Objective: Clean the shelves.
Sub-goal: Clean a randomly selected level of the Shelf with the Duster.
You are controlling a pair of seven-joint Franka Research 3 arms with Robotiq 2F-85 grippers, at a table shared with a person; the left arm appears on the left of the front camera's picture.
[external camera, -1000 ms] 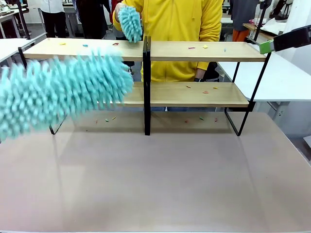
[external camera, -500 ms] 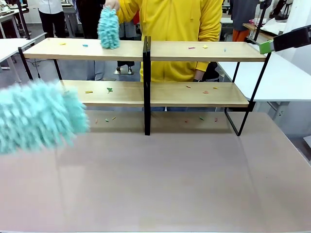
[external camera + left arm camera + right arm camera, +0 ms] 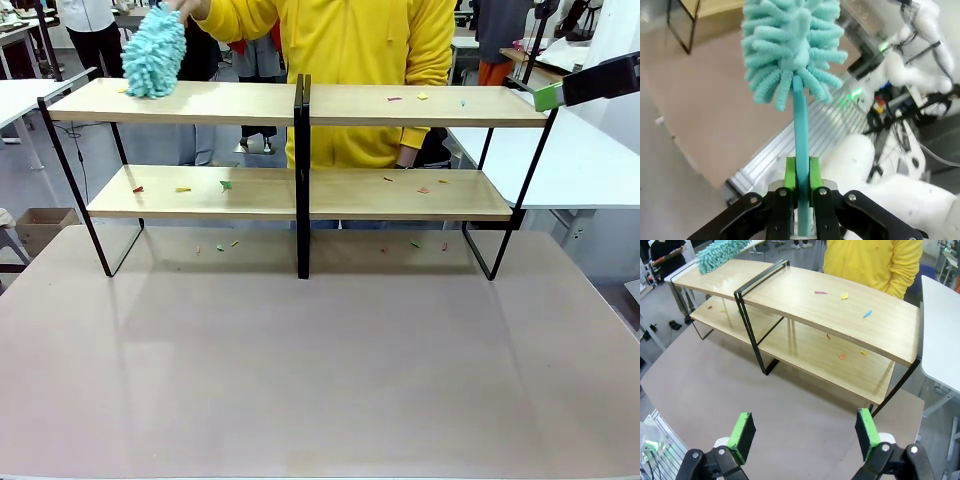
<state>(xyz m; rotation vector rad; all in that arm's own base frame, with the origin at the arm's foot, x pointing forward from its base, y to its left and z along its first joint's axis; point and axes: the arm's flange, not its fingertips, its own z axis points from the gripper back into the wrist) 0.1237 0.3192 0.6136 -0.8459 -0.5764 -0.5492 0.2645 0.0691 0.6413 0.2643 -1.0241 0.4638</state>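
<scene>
A: As the front view looks across the desk, where do the shelves sit?

B: The shelves stand at twelve o'clock, along the far edge. They are two joined racks of pale wooden boards on thin black frames, spanning ten o'clock to two o'clock. A person in a yellow top stands just behind them.

A: Are they clean?

B: No. Small coloured scraps dot both boards at one o'clock and the lower board at eleven o'clock. A few lie on the desk beneath.

A: What are the pincers doing?

B: The left pincer is clenched on the thin stalk of a teal duster, whose fluffy head rises beyond the green pads. The right pincer is released, jaws wide and empty, looking down on the shelves from the three o'clock side. The person presses a matching duster onto the top board at ten o'clock.

A: How will things handle?

B: The boards look stiff and smooth. The frames look light, so a hard push may slide a rack. If one needs steadying, the black middle upright seems the best hold. The teal duster looks soft and light, best gripped low on its stalk, as it is. The scraps look feather-light and likely to flutter.
</scene>
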